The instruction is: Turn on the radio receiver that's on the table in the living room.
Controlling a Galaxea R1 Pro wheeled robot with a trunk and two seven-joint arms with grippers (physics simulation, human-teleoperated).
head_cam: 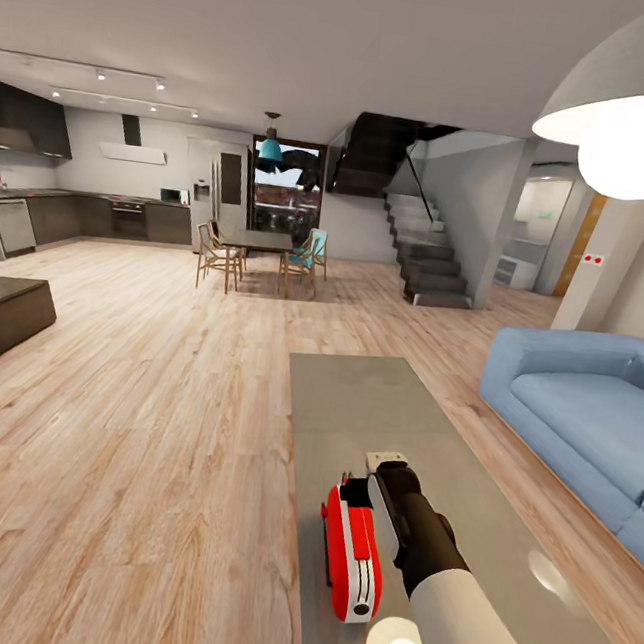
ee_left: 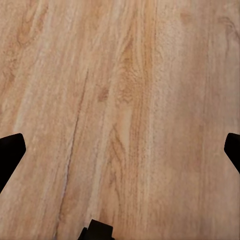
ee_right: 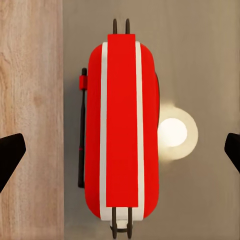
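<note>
My right end effector [ee_right: 120, 150] hangs over the radio receiver [ee_right: 122, 125], fingers spread wide, well apart from its sides, nothing grasped. The receiver stands on edge at the near left margin of the grey worktop [head_cam: 372, 409], aerial folded alongside it, lamp glare just beside it. Left end effector [ee_left: 120, 150] released too, over bare plank floor [ee_left: 125, 90]. Right of the worktop: blue sofa [head_cam: 593, 416]. Far back: dining table [head_cam: 256, 240], kitchen, stairs.
</note>
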